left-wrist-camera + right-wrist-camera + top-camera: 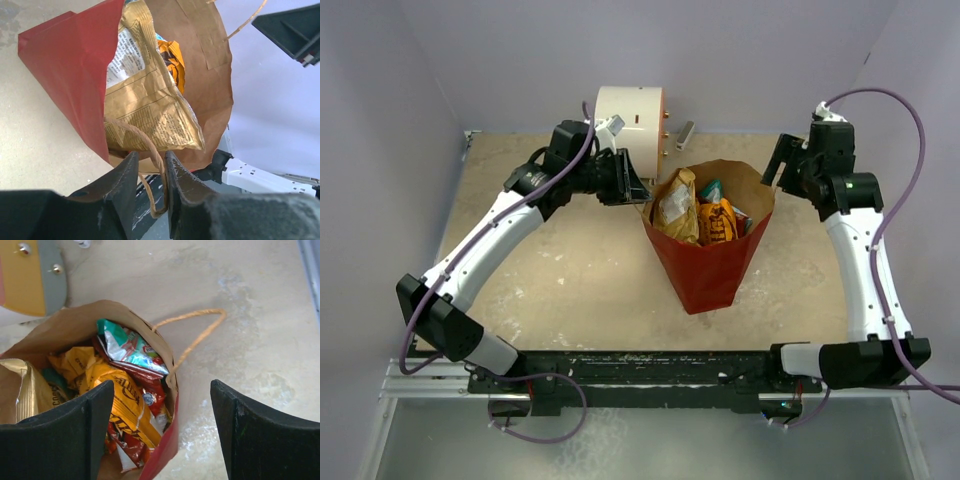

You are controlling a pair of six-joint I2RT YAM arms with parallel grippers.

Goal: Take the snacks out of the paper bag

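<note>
Presently: paper bag point(705, 270) upright mid surface point(560, 280), snacks point(700, 215) inside; left tool point(151, 161) nipped on twine handle point(150, 145) at ten o'clock, right tool point(161, 390) spread wide at two o'clock; likely hazard, handle tug tipping bag.

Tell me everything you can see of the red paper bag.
The paper bag is red outside and brown kraft inside, with creased walls and two thin twine handles. It stands on the table, mouth up and wide open, stuffed with snacks that poke above the rim. One handle loops between the closely set fingers of the left tool; whether they pinch it is unclear. The other handle droops outside the opposite rim.
</note>
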